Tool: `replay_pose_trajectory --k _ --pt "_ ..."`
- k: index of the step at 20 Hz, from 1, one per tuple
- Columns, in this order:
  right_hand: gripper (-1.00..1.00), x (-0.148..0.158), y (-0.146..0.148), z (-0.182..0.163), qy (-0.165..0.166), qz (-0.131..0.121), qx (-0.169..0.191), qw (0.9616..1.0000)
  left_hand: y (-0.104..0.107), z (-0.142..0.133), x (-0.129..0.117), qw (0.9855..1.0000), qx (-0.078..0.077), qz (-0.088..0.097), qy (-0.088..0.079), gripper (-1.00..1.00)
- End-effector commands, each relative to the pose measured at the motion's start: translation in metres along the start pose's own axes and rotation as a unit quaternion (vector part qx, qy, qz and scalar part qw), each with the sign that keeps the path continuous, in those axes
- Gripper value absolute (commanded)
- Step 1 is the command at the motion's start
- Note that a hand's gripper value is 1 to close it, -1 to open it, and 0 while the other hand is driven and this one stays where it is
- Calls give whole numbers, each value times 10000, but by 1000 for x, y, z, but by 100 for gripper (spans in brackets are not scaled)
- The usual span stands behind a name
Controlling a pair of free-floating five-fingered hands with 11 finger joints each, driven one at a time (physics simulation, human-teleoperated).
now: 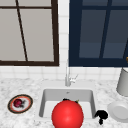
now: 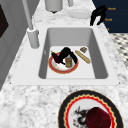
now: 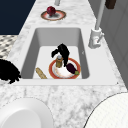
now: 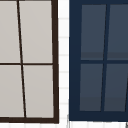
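Down in the sink (image 2: pixel 100 62), the left hand (image 2: pixel 65 53) curled its fingers around a small brown bottle (image 2: pixel 68 61) standing on the red-rimmed plate (image 2: pixel 56 67) beside an eggplant (image 2: pixel 55 57), while the right hand (image 1: pixel 101 115) hung loosely curled, holding nothing, above the tabletop's (image 1: pixel 105 86) front edge.

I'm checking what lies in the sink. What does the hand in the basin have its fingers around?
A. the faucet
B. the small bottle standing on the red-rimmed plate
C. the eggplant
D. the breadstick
B: in both side views the hand curls over the small bottle, which stands on the red-rimmed plate beside the eggplant; the breadstick lies apart.
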State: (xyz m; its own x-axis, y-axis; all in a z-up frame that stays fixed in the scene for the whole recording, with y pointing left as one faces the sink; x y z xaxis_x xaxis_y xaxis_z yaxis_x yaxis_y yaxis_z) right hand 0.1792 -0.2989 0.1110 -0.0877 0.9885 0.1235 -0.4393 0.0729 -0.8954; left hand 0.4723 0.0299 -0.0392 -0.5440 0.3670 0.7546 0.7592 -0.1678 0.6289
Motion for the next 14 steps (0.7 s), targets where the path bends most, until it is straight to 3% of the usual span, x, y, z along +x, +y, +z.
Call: replay_pose_trajectory --k 1,3,6,9,14 --pt "0 0 0 0 0 0 0 10000 -3 0 3 9999 -10 -137 -28 -100" --pt "0 0 0 0 0 0 0 10000 -3 2 10 9998 -22 -198 -34 -100" --pt "0 0 0 0 0 0 0 10000 3 4 19 10000 -16 -70 28 -100" --pt "0 0 0 0 0 0 0 10000 7 7 30 9999 57 131 -12 -100" --pt "0 0 0 0 0 0 0 10000 9 8 37 9999 -15 137 45 -100"
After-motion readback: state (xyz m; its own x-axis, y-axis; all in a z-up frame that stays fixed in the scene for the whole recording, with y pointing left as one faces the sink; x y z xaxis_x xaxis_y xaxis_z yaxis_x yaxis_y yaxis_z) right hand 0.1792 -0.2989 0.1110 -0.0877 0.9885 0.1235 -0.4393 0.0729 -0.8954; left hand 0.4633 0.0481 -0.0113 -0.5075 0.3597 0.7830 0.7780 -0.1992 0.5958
